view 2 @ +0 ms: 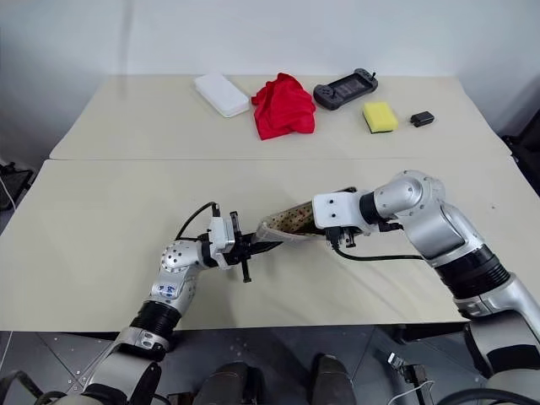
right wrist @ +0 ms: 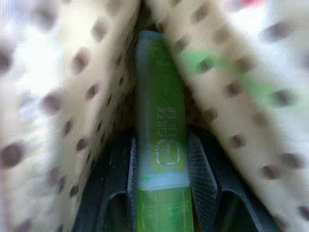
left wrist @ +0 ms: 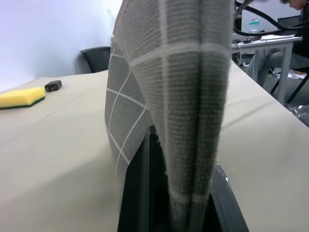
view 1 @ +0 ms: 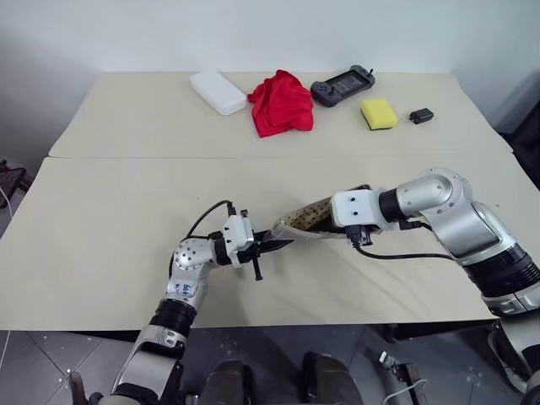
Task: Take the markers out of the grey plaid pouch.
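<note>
1. The light green marker [right wrist: 161, 145] lies between my right gripper [right wrist: 161, 203] fingers, inside the grey plaid pouch [view 1: 305, 219], which hangs above the table [view 1: 126, 228].
2. My left gripper [view 1: 272, 245] is clamped on the pouch's other end.
3. Risk: the tan dotted lining could drag the marker from my grasp, or the pouch could tear free.

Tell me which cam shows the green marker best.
Right wrist view: the green marker sits between the right hand's fingers, inside the grey plaid pouch with its dotted lining. In the head views the pouch hides it; the left wrist view shows plaid fabric.
</note>
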Motion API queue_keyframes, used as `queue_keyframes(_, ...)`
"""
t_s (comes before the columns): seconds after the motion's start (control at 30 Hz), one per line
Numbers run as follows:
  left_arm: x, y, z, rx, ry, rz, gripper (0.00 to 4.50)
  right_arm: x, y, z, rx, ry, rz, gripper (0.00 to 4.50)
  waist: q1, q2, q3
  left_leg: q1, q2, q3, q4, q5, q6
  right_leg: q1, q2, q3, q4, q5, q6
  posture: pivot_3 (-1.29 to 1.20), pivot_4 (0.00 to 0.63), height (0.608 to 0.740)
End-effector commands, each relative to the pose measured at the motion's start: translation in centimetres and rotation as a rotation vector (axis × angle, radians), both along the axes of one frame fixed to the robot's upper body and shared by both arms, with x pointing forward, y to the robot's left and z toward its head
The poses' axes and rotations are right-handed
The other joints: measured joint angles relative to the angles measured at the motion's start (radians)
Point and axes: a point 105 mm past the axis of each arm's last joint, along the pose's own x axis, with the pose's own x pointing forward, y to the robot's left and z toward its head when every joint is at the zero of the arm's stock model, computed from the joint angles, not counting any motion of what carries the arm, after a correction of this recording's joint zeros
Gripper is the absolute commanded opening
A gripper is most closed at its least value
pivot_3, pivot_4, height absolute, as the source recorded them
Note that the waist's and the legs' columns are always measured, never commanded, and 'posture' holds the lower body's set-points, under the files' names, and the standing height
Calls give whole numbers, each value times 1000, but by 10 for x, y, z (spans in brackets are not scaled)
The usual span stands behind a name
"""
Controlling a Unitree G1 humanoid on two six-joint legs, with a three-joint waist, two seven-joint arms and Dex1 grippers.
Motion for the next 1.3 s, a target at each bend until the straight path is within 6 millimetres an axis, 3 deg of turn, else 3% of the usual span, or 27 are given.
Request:
queue_keyframes(0.03,-3,20,-18,29,69,41,0,18,-43,46,107,-123,-193,1064,2,0,0,0,0,0,0,0,0,0,0,0,0,0,0,0,150,740)
queue_keyframes(0.13,-3,21,-19,22,84,51,0,6,-30,56,301,-83,-55,1064,5,0,0,-1,-1,-1,0,0,0,0,0,0,-1,0,1,0,150,740)
queue_keyframes(0.2,-3,21,-19,19,94,56,0,1,-32,58,406,-89,23,1064,4,-1,1,-1,-1,-1,0,0,0,1,0,-1,-2,1,1,0,150,740)
queue_keyframes(0.43,-1,20,-15,0,106,58,0,-13,-35,34,411,56,66,1064,1,0,1,0,-1,0,0,0,1,2,0,-1,-2,1,1,0,150,740)
queue_keyframes(0.53,0,18,-13,-16,114,54,0,-27,-29,27,428,235,55,1064,4,0,1,0,-1,-1,0,0,1,1,0,-1,-2,1,1,0,150,740)
queue_keyframes(0.67,1,12,-9,-13,97,35,0,-53,-14,23,530,723,-48,1064,3,0,1,0,4,-2,0,0,1,1,-1,0,-2,1,1,0,150,740)
queue_keyframes(0.73,1,10,-8,10,66,30,0,-55,-9,26,572,806,-81,1064,1,0,1,0,5,-2,0,0,1,1,-1,0,-2,1,0,0,150,740)
queue_keyframes(0.8,1,6,-7,19,37,20,0,-44,-2,33,654,786,-78,1064,1,0,1,0,5,-2,0,0,0,1,-1,-1,-3,2,0,0,150,740)
queue_keyframes(0.93,-1,3,-8,0,71,0,0,-46,2,17,451,537,103,1064,5,0,1,-1,4,-1,-1,-1,0,0,-1,-1,-3,2,-1,0,150,740)
queue_keyframes(1.0,1,4,-7,-11,82,17,0,-54,5,30,490,623,134,1064,4,0,1,-1,-1,0,-1,-1,0,0,-1,0,-3,2,0,0,150,740)
queue_keyframes(1.07,2,6,-6,-14,80,32,0,-64,0,35,487,717,136,1064,5,0,1,-1,-1,0,0,-1,1,0,-1,0,-3,3,0,0,150,740)
queue_keyframes(1.2,8,14,3,-66,92,73,0,-67,-24,18,360,685,70,1064,7,0,1,-1,0,-1,0,-1,1,1,-1,-1,-3,3,0,0,150,740)
queue_keyframes(1.3,10,28,5,-94,130,109,0,-74,-34,30,394,649,72,1064,3,0,1,-1,0,-1,0,-1,1,1,-1,0,-4,3,0,0,150,740)
